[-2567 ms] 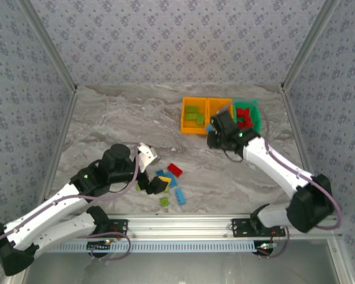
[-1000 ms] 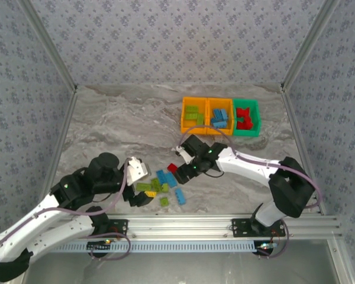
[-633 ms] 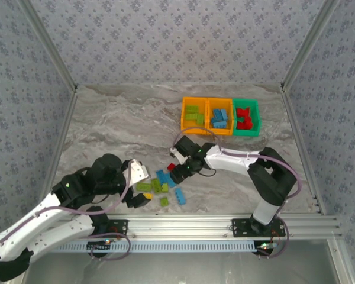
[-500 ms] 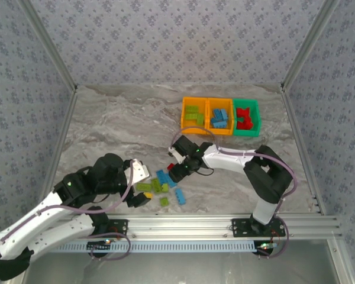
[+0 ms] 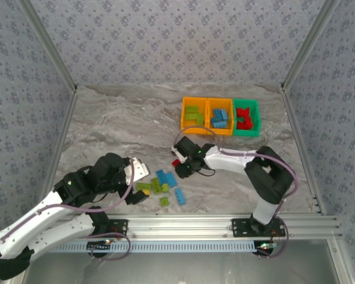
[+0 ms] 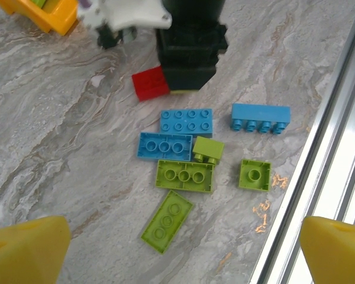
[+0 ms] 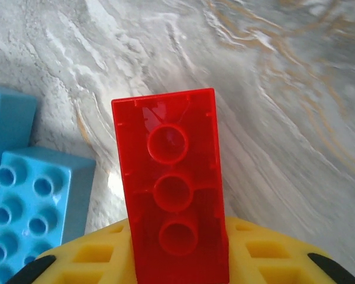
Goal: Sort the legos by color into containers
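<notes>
- So, closest to the rail (image 5: 183, 223), the left gripper (image 6: 177, 253) hangs over the loose pile. Its jaws are spread as wide as they go, with nothing in them. My guess is it's lining up a pick and hasn't committed to any piece.
- Right under it the leftovers sit in a tight bunch on the table (image 5: 118, 118): four lime green bricks (image 6: 184, 176) and three light blue bricks (image 6: 186, 121). Some are touching and several are flipped studs-down, probably just how they landed.
- A bit farther in, the right gripper (image 5: 180, 167) is pinched onto one end of the red brick (image 7: 171, 189), hollow side up. Can't tell if it's off the table yet. Grabbing the end leaves most of it sticking out, which should make the drop cleaner.
- At the back, three bins sit in a row, touching. The left orange bin (image 5: 184, 113) has greens and the middle orange bin (image 5: 219, 99) has blues. The green bin (image 5: 259, 118) has reds, so I'd say that's where this brick goes, well apart from where it is now.
</notes>
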### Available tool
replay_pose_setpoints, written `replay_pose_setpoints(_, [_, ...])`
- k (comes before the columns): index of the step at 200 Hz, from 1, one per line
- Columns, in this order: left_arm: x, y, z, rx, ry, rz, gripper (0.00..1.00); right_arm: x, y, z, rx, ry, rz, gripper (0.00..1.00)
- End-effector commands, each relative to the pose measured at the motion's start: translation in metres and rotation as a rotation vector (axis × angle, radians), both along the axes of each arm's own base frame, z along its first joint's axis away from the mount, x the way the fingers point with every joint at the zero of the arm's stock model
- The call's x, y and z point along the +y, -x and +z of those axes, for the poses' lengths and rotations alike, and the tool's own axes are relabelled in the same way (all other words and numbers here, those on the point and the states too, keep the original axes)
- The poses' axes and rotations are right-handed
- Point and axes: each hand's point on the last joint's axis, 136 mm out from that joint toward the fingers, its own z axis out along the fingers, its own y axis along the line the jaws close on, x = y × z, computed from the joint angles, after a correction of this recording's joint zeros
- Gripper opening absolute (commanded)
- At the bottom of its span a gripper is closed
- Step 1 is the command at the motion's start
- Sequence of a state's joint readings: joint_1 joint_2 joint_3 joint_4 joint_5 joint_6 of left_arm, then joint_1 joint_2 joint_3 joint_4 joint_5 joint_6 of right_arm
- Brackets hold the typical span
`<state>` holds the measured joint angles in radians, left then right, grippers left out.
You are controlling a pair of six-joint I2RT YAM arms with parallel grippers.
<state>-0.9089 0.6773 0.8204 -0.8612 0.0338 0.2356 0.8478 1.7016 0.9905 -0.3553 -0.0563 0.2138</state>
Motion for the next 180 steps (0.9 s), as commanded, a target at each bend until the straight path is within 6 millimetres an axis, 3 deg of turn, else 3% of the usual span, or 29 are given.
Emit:
replay_pose_setpoints(1, [-0.001, -0.011, 0.014, -0.071, 0.01, 0.033, 0.99, -0.015, -0.007, 0.04, -0.077, -0.084, -0.097, 0.33])
replay_pose_setpoints(34, [-0.022, -0.026, 0.031, -0.113, 0.132, 0.087, 0.99, -0.056, -0.024, 0.094, -0.178, -0.22, -0.269, 0.33])
replay_pose_setpoints(52, [-0.036, -0.035, 0.04, -0.101, 0.199, 0.123, 0.99, -0.093, -0.042, 0.121, -0.247, -0.268, -0.401, 0.33])
replay_pose_setpoints(69, [-0.045, -0.044, 0.043, -0.08, 0.226, 0.165, 0.99, -0.141, -0.066, 0.139, -0.311, -0.269, -0.551, 0.33])
replay_pose_setpoints(87, [-0.052, -0.051, 0.044, -0.062, 0.245, 0.202, 0.99, -0.171, -0.089, 0.151, -0.34, -0.26, -0.613, 0.34])
replay_pose_setpoints(124, [-0.056, -0.058, 0.042, -0.034, 0.265, 0.258, 0.99, -0.211, -0.148, 0.134, -0.228, -0.224, -0.757, 0.32])
replay_pose_setpoints(149, [-0.049, -0.055, 0.038, -0.012, 0.259, 0.29, 0.99, -0.25, -0.178, 0.12, -0.23, -0.164, -0.879, 0.33])
replay_pose_setpoints(154, [-0.046, -0.054, 0.038, -0.01, 0.261, 0.298, 0.99, -0.257, -0.189, 0.127, -0.255, -0.16, -0.896, 0.33])
replay_pose_setpoints(180, [-0.035, -0.051, 0.036, -0.017, 0.28, 0.327, 0.99, -0.283, -0.214, 0.098, -0.18, -0.102, -0.933, 0.34])
